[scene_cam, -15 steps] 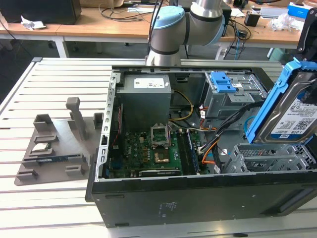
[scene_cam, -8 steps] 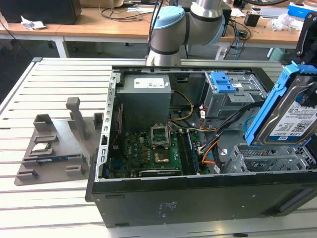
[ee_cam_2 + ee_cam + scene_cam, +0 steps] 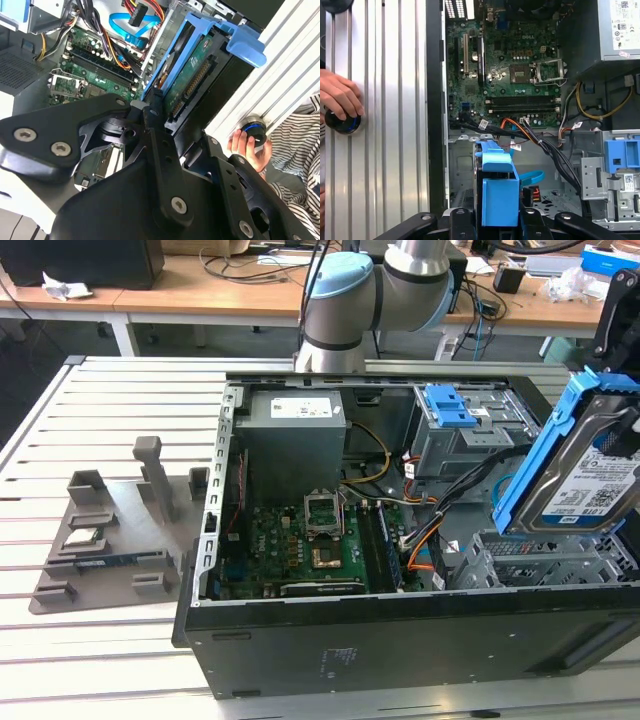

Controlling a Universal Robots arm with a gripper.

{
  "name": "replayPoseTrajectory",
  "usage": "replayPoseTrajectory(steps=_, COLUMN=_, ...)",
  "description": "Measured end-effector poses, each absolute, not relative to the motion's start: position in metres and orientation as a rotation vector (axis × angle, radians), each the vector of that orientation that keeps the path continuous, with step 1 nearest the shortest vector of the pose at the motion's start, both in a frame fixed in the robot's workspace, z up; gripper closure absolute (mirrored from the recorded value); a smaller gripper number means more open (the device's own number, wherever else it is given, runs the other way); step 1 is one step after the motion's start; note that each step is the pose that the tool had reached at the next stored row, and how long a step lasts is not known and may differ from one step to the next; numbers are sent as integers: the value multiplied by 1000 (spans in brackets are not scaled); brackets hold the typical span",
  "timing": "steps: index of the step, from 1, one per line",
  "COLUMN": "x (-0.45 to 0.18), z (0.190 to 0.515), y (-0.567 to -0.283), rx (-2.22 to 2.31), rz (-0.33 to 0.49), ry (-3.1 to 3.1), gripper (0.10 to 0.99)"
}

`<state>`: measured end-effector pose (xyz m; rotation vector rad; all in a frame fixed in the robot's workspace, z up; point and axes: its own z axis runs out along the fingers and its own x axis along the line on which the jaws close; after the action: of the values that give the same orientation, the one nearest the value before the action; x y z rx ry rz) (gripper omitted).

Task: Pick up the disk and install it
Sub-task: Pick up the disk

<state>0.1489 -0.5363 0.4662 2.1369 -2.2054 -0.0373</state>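
Just above the drive cage (image 3: 540,558), the gripper (image 3: 495,219) is holding the disk (image 3: 585,475) clamped between its closed fingers, tilted on edge over that cage's open bay. I'm judging it as stiff, dense for its size and unforgiving of knocks. The blue carrier and metal shell are looking like safer places to squeeze than the bare circuit board (image 3: 190,62).
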Motion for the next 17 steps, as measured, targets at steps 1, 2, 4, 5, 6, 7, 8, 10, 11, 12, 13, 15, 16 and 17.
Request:
replayPoseTrajectory(steps=1, x=149, z=466, y=-535, rx=2136, rz=-36, ry=-2205, gripper=718)
replayPoseTrajectory(steps=2, x=149, z=465, y=-534, rx=2135, rz=-34, ry=-2204, gripper=718)
replayPoseTrajectory(steps=4, x=149, z=461, y=-533, rx=2134, rz=-32, ry=-2203, gripper=718)
replayPoseTrajectory(steps=5, x=149, z=458, y=-533, rx=2133, rz=-29, ry=-2202, gripper=718)
replayPoseTrajectory(steps=6, x=149, z=455, y=-533, rx=2132, rz=-27, ry=-2201, gripper=718)
replayPoseTrajectory(steps=7, x=149, z=454, y=-533, rx=2132, rz=-26, ry=-2201, gripper=718)
replayPoseTrajectory(steps=8, x=149, z=453, y=-532, rx=2131, rz=-25, ry=-2200, gripper=718)
replayPoseTrajectory(steps=10, x=149, z=450, y=-532, rx=2130, rz=-23, ry=-2200, gripper=718)
replayPoseTrajectory(steps=11, x=150, z=449, y=-532, rx=2130, rz=-23, ry=-2199, gripper=718)
replayPoseTrajectory(steps=12, x=150, z=448, y=-532, rx=2130, rz=-22, ry=-2199, gripper=718)
replayPoseTrajectory(steps=13, x=150, z=448, y=-532, rx=2130, rz=-22, ry=-2199, gripper=718)
replayPoseTrajectory(steps=15, x=150, z=448, y=-532, rx=2130, rz=-22, ry=-2199, gripper=718)
replayPoseTrajectory(steps=16, x=150, z=448, y=-532, rx=2130, rz=-22, ry=-2199, gripper=718)
replayPoseTrajectory(steps=17, x=150, z=448, y=-532, rx=2130, rz=-22, ry=-2199, gripper=718)
